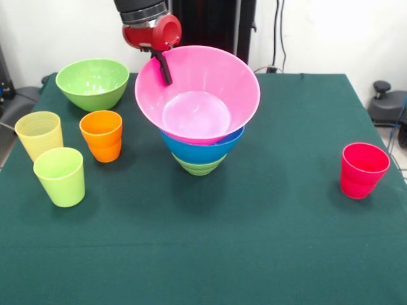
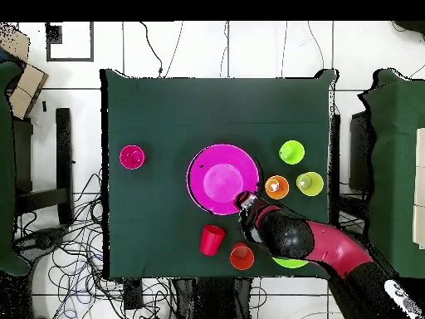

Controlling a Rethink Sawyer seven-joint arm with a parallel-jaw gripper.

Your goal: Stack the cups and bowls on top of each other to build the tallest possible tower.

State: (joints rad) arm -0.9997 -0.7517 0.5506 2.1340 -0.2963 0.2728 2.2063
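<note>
The gripper point(image 1: 161, 67) is seen at the pink bowl's point(image 1: 197, 95) far rim, one finger inside. Whether it is clamped cannot be told. The tower point(image 1: 200, 149) stands mid-table.

Pink bowl point(image 1: 197, 95) nests atop blue bowl point(image 1: 202, 150), cups point(image 1: 102, 135) scattered around, one on its side.

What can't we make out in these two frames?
- Gripper state: front view shows one dark finger over the pink bowl rim; overhead, the arm covers it.
- Large green bowl: overhead, mostly under the arm.
- Tower's bottom pieces: nested, only parts show.
</note>
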